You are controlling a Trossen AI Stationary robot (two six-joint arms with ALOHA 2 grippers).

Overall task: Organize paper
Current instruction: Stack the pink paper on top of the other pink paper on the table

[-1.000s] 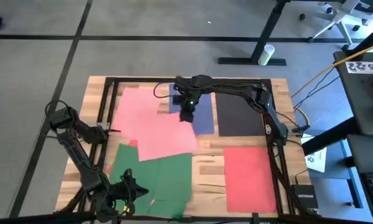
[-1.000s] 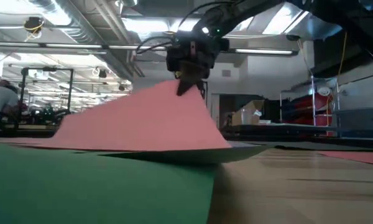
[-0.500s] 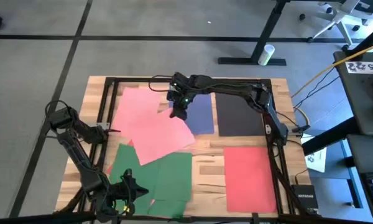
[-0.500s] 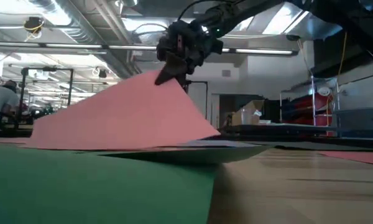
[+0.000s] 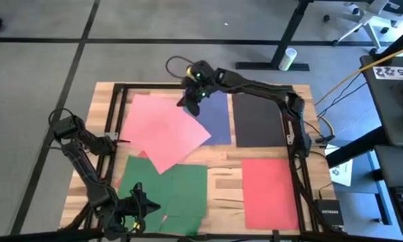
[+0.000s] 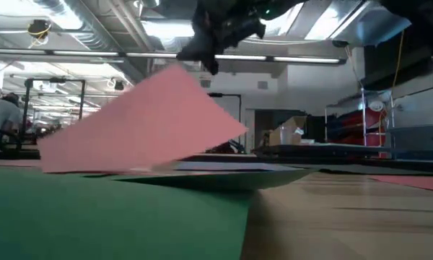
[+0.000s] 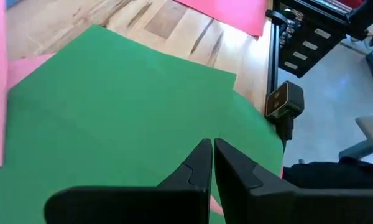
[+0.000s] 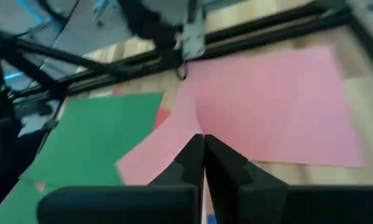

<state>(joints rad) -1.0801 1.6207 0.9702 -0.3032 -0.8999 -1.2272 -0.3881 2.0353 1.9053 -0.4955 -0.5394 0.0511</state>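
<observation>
The right claw (image 5: 190, 99) is being kept pinched on one corner of a pink sheet (image 5: 166, 132), lifted and tilted above the table (image 5: 226, 177). Beside that pink sheet, blue (image 5: 215, 119) and black sheets (image 5: 258, 121) are lying flat. The left claw (image 7: 212, 163), pressed together, is being held over the green sheets (image 7: 130, 130).

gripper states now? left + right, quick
Left gripper: shut, holding nothing, over the green sheet.
Right gripper: shut on the lifted pink sheet.
</observation>
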